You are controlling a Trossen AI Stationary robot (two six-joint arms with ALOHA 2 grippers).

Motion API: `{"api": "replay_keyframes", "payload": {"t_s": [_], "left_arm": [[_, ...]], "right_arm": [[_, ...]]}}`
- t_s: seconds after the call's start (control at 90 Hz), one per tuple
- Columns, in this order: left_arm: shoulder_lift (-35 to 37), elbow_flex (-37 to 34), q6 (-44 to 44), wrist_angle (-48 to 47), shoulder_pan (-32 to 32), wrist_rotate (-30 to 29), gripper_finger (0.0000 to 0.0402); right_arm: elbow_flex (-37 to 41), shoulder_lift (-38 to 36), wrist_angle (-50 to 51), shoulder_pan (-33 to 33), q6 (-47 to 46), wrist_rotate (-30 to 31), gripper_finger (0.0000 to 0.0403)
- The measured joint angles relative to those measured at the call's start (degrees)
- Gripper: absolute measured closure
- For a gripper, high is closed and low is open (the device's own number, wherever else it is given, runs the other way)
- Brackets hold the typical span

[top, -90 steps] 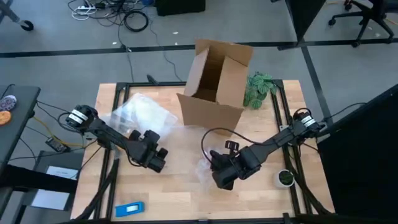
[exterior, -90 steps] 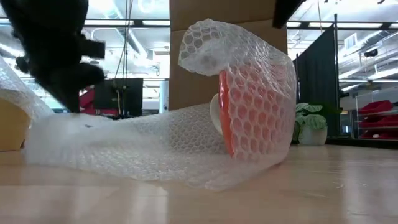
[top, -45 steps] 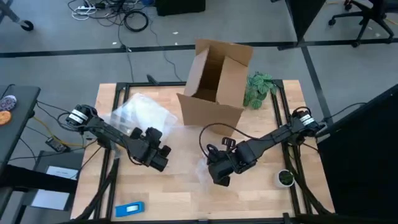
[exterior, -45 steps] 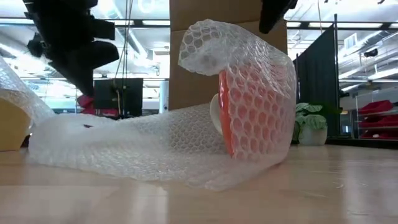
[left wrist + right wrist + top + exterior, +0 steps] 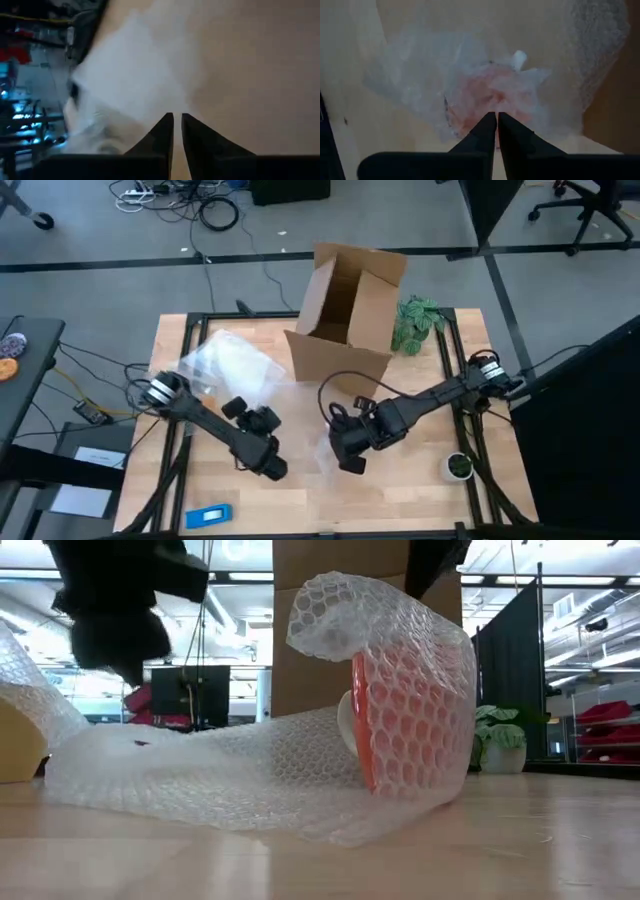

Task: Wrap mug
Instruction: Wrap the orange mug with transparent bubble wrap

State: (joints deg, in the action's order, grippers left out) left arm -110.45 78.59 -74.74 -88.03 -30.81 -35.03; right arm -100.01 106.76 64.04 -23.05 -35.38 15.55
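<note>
The mug lies on its side in front of the cardboard box, a sheet of bubble wrap already folded over it, apparently so the loose tail can be rolled around next. The right gripper hangs just above the bundle, fingers pressed together and empty. The left gripper, low over the table to the box's front-left, also looks closed on nothing.
</note>
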Motion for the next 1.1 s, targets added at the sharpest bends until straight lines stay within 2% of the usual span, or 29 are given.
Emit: {"api": "replay_keyframes", "payload": {"t_s": [0.122,0.356,0.544,0.711,1.011,1.1], "left_arm": [[-2.18,-0.05,-0.11,2.85,0.99,0.58,0.0371],[-3.74,-0.28,-14.06,-1.81,4.40,-0.87,0.0322],[-3.78,-2.59,-14.16,3.73,6.26,0.49,0.0261],[-3.77,-5.69,-15.76,3.83,7.17,1.63,0.0219],[-3.78,-14.67,-15.67,4.20,10.88,2.22,0.0208],[-3.78,-16.00,-12.78,4.33,11.02,2.05,0.0209]], "right_arm": [[0.00,0.00,-1.05,0.29,0.55,-0.75,0.0403],[0.00,0.00,-1.71,0.27,1.03,-0.79,0.0403],[0.00,0.00,-1.78,0.18,1.04,-0.79,0.0403],[0.00,0.00,-1.84,0.12,1.03,-0.87,0.0403],[0.00,0.00,-1.87,-0.09,1.03,-1.31,0.0403],[-0.02,0.00,-1.87,-0.12,1.03,-1.29,0.0403]]}}
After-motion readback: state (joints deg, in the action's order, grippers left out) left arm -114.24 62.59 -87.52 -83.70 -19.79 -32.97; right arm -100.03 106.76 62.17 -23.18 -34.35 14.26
